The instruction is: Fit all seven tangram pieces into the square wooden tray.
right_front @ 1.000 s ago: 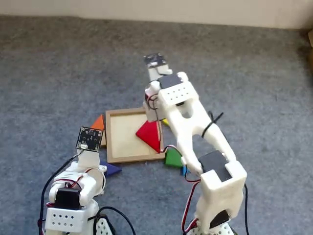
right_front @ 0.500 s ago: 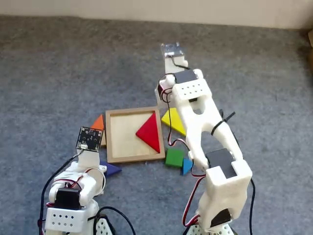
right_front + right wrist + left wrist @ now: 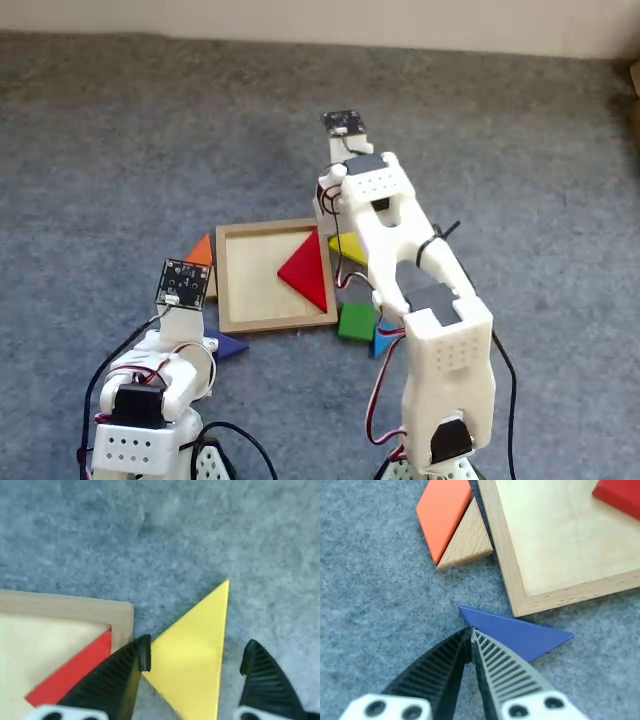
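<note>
With the large red wooden triangle (image 3: 308, 270) lying in the square wooden tray (image 3: 222, 282), the right hand (image 3: 197, 656) has swung off the tray to its 2 o'clock corner, fingers apart astride the flat yellow triangle (image 3: 192, 667), likely the next pick.

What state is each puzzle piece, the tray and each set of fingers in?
Wooden tray: holds one piece.
Red triangle: inside the tray.
Yellow triangle: outside, ungripped.
Dark blue triangle: outside.
Orange parallelogram: outside.
Tan triangle: outside.
Green square: outside.
Light blue triangle: outside.
Left gripper: fingers shut.
Right gripper: fingers open.
</note>
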Motion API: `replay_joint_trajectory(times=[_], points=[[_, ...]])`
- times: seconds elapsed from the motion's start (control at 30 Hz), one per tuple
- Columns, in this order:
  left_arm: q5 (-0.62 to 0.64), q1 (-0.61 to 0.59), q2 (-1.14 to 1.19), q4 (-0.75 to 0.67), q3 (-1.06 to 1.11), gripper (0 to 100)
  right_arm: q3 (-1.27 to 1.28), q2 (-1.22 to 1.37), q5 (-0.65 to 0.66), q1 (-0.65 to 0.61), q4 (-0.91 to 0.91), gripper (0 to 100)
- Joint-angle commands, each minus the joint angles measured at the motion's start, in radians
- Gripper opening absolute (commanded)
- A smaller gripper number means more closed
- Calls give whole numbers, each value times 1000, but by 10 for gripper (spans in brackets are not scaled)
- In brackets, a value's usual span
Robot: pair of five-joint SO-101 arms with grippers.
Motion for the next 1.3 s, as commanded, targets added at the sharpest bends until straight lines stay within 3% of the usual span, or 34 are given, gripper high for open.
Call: replay_joint_trajectory(times=[0.0,0.43,0.67,0.9,1.13,1.27], points=[[9,-12,-27,6,21,6,-21,-12,15,56,79,282],[9,-12,-27,6,21,6,-21,-182,124,99,163,282],[9,-12,-27,6,21,6,-15,-209,341,64,203,286],[9,-12,-27,6,21,6,-15,-183,402,33,203,432],[9,-12,-27,6,21,6,-21,-5,486,25,211,425],[9,-12,-27,6,21,6,-21,16,540,24,211,364]])
